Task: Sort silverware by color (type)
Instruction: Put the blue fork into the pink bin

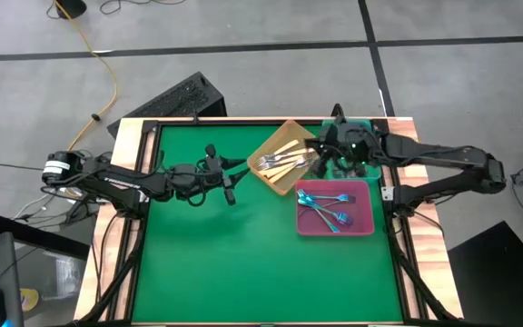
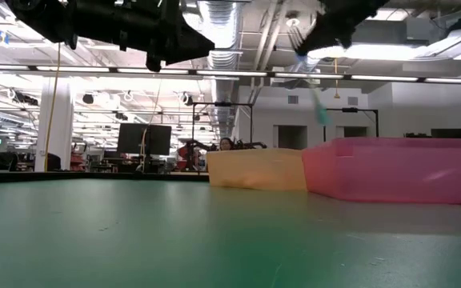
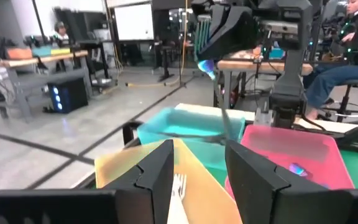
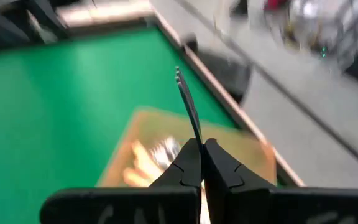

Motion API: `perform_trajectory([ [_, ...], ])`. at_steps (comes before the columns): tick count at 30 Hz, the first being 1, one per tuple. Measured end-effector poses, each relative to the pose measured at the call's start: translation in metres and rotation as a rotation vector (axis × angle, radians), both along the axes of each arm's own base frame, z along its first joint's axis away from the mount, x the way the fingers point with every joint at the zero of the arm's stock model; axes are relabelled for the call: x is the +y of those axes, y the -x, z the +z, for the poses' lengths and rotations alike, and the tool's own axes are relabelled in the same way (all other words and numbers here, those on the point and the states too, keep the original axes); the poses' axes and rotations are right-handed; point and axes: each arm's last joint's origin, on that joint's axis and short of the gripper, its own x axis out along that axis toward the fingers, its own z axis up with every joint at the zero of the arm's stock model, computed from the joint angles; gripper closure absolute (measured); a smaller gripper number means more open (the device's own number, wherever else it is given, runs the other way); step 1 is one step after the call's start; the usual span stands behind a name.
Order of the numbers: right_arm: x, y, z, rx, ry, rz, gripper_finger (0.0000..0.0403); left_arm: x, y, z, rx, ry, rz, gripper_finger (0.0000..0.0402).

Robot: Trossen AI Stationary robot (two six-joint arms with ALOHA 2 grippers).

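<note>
Right end effector [image 4: 202,155] clamped narrow on a blue-teal fork [image 4: 188,106], tines up, raised above the orange tray [image 1: 271,145] near the teal tray [image 3: 185,127] at the tabletop's [image 1: 243,263] far edge. Left end effector [image 3: 197,168] hanging with fingers parted and nothing between them, just beside the orange tray. Cream-handled forks [image 1: 280,162] lying in the orange tray. Blue-teal forks [image 1: 323,209] lying in the pink tray [image 1: 357,225].

Orange tray [image 1: 284,143], pink tray [image 1: 363,224] and a (seemingly) teal tray [image 3: 185,127] on green table [image 1: 225,263].
</note>
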Motion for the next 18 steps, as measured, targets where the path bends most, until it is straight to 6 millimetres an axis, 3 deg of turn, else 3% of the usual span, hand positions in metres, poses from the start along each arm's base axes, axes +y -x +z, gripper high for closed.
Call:
perform_trajectory([
  [4,0.000,0.011,0.008,0.134,-0.091,-0.035,0.0382,0.000,0.000,-0.003,0.017,0.035,0.002,0.0272],
  [8,0.004,0.009,0.014,0.249,-0.181,0.009,0.0382,0.000,0.000,-0.006,0.031,0.071,0.007,0.0272],
  [18,0.033,-0.014,-0.028,0.643,-0.210,0.096,0.0382,0.000,0.001,-0.014,0.087,0.136,0.015,0.0272],
])
